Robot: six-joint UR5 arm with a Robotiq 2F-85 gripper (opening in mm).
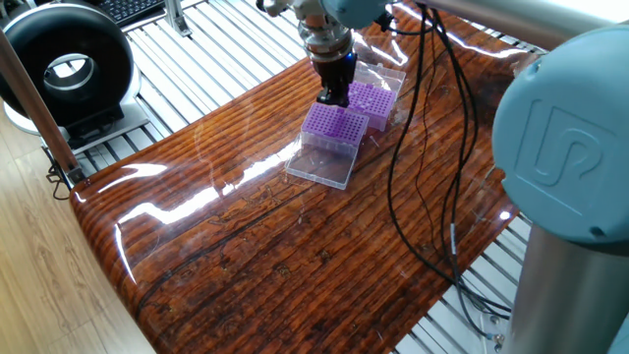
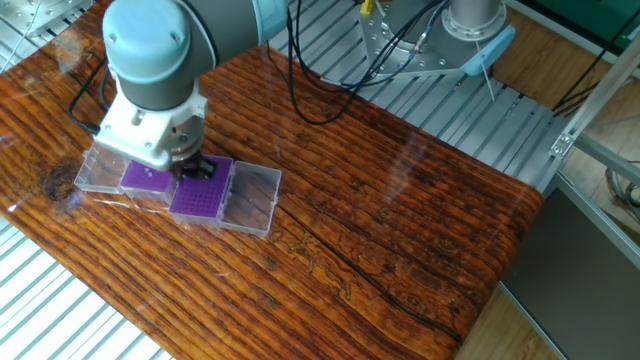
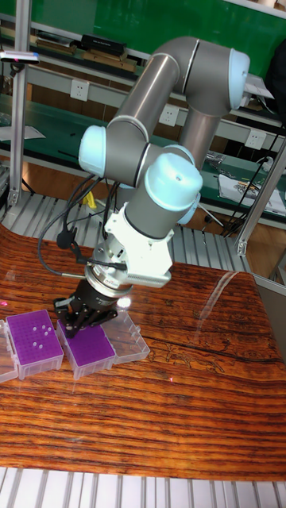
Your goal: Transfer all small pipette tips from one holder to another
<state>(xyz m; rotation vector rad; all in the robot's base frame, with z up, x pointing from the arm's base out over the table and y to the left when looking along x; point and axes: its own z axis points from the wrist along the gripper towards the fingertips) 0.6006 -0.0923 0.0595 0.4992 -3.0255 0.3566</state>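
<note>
Wooden table (image 1: 256,246) carries all. Two purple racks side by side, touching, lids open flat, prob. for short transfer path. Near rack (image 3: 87,346) under gripper (image 3: 79,319); other rack (image 3: 33,340) beside it shows few white tips. Gripper low over near rack's edge; jaws' state: closed.

The arm (image 3: 151,103) is grey tubing with pale blue joint caps, one embossed with a UR logo. Above the black claw (image 3: 79,319) sit a white bracket and silver flange; black cables loop alongside.
</note>
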